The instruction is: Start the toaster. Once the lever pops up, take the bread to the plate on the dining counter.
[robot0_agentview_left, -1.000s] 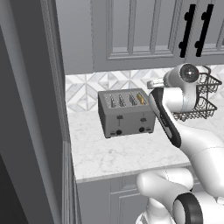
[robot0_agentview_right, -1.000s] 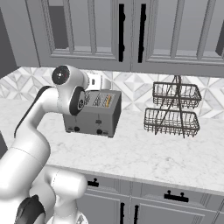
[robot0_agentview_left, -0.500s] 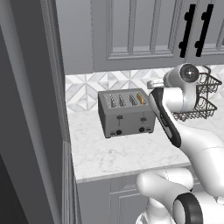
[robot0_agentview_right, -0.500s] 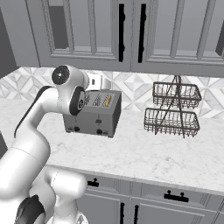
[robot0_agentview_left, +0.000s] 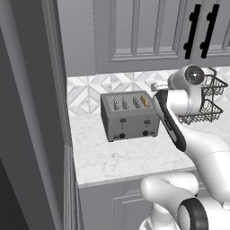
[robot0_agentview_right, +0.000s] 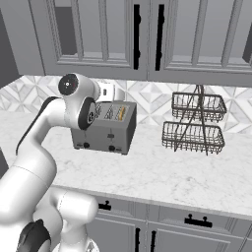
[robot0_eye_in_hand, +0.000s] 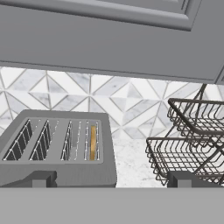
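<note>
1. Left base view — the boxy grey-metal four-slot toaster [robot0_agentview_left: 129, 116] is sitting on the white marble-look wall counter [robot0_agentview_left: 130, 157], its back near the diamond-patterned tile backsplash [robot0_agentview_left: 90, 90]. The pale yellow-tan bread slice [robot0_agentview_left: 143, 100] is standing down in the slot at the toaster's right end. My white arm is bending up beside the toaster's right side, and the two-tier dark wire basket rack [robot0_agentview_left: 204, 105] is partly hiding behind it.

2. Right base view — my arm is crossing in front of the toaster's upper left part, so I am seeing only the right one of its two black slide levers [robot0_agentview_right: 111, 135], with both black round knobs [robot0_agentview_right: 112, 147] on the front. The rack is standing well apart to the right, under the grey upper cabinets [robot0_agentview_right: 147, 34].

3. Hand view — I am looking down on the toaster's top; the bread is showing as a yellow strip in the rightmost slot. My gripper [robot0_eye_in_hand: 109, 180] is holding nothing, its dark tips spread wide, hanging above the toaster's near edge and touching nothing.
</note>
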